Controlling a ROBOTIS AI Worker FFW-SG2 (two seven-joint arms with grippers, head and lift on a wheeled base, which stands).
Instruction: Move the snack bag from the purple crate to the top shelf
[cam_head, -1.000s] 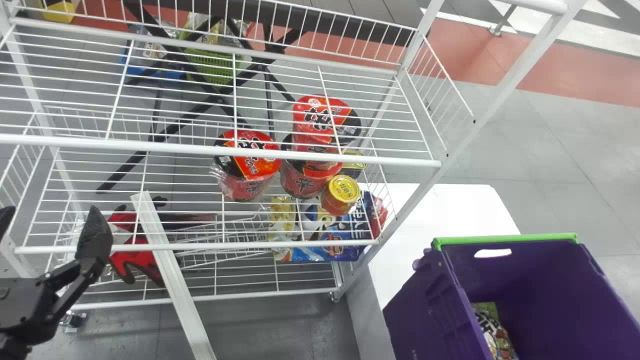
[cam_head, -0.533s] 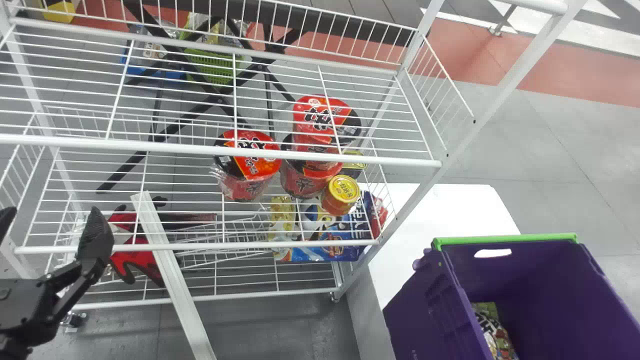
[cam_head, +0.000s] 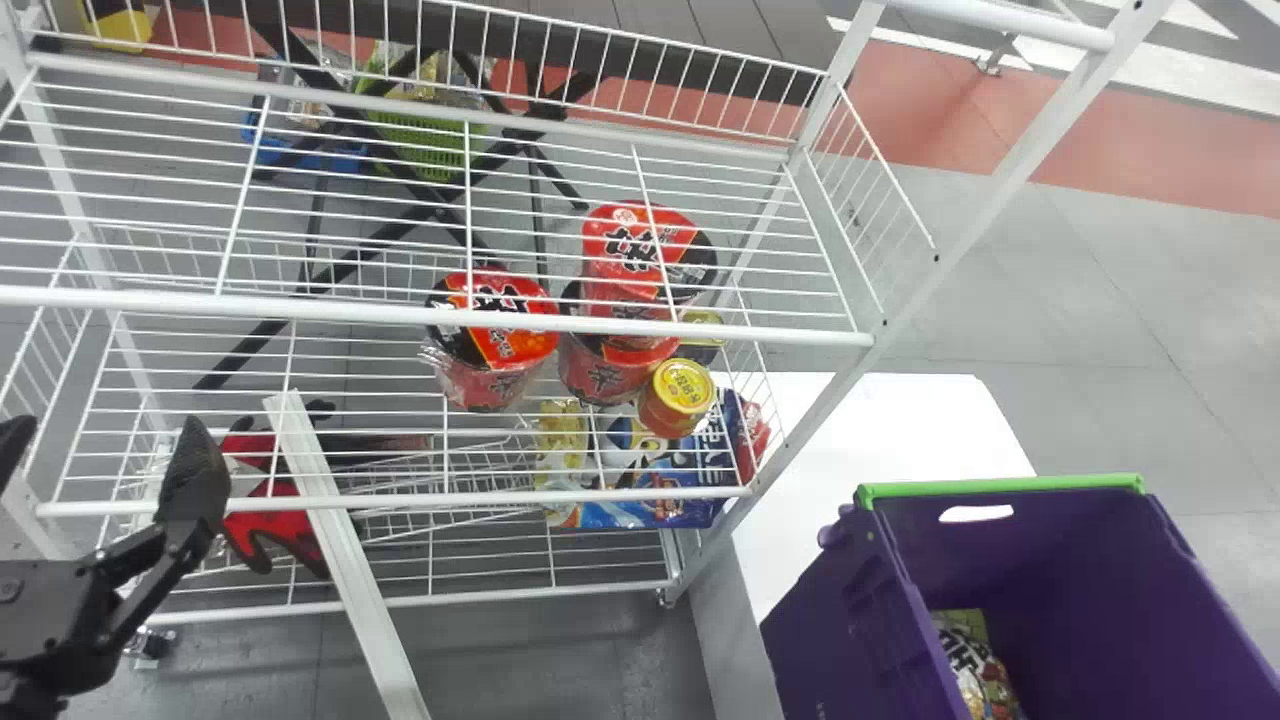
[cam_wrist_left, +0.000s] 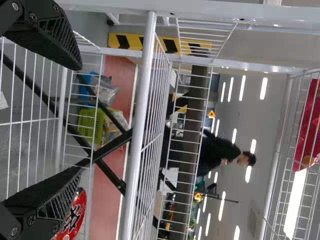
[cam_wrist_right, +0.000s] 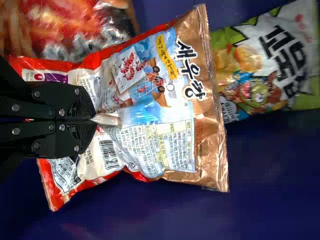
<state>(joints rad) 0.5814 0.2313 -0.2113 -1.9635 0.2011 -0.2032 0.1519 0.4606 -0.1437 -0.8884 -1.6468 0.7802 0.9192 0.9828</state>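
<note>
Head view just shifted a touch with my right gripper (cam_wrist_right: 93, 119) pinched tight on the snack bag (cam_wrist_right: 167, 127), so lift-out's probably starting.

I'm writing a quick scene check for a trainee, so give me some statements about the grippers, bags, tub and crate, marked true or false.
1. The right gripper is empty. False: it pinches the red-and-brown snack bag.
2. The left gripper's fingers stand apart. True.
3. The yellow-lidded tub stands inside the purple crate. False: it is on the rack.
4. A green-and-white bag lies inside the purple crate. True.
</note>
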